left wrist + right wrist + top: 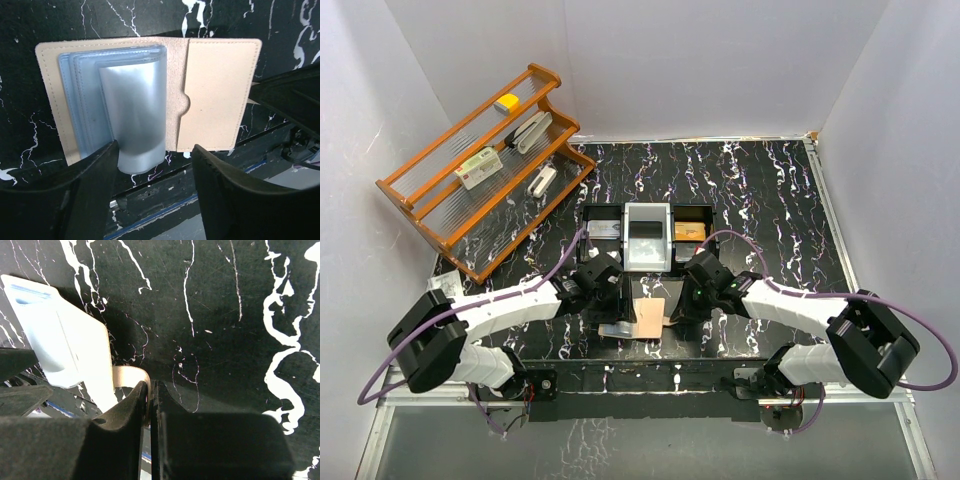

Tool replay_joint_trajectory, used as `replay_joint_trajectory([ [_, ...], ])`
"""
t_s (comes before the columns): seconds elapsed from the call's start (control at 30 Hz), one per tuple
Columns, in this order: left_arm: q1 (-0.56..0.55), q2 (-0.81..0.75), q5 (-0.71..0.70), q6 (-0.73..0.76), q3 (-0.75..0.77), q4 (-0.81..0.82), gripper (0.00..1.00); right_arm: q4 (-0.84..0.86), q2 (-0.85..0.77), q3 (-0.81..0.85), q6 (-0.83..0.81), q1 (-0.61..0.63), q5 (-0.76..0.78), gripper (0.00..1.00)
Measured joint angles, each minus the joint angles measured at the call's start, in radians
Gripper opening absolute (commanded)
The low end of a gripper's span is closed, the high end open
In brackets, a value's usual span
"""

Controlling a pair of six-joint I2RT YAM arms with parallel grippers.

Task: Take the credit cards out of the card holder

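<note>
Open beige leather card holder (645,318): on black marbled bench (770,200), near edge; black-and-grey three-compartment tray (649,207) just behind; orange wooden rack (470,262) far left.

Your left gripper (155,155) pointed toward 2 o'clock, jaws apart; your right gripper (151,390) pointed toward 10 o'clock, pinched shut.

The beige card holder (220,95) lies open and flat across mid-frame. A blue-grey plastic sleeve (135,115) juts from its left-hand side, past the lower edge.
</note>
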Motion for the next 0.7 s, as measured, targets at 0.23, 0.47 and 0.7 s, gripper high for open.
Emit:
replay_joint_trajectory([
  [0.23, 0.006, 0.026, 0.031, 0.002, -0.011, 0.027, 0.55, 0.009, -0.015, -0.012, 0.002, 0.0, -0.002, 0.0],
  [0.47, 0.008, 0.035, 0.154, 0.016, -0.018, 0.152, 0.56, 0.023, -0.015, -0.024, 0.008, 0.0, -0.008, 0.0],
  [0.7, 0.008, 0.087, 0.256, 0.02, -0.018, 0.27, 0.57, 0.037, -0.015, -0.033, 0.022, 0.0, -0.014, 0.01],
])
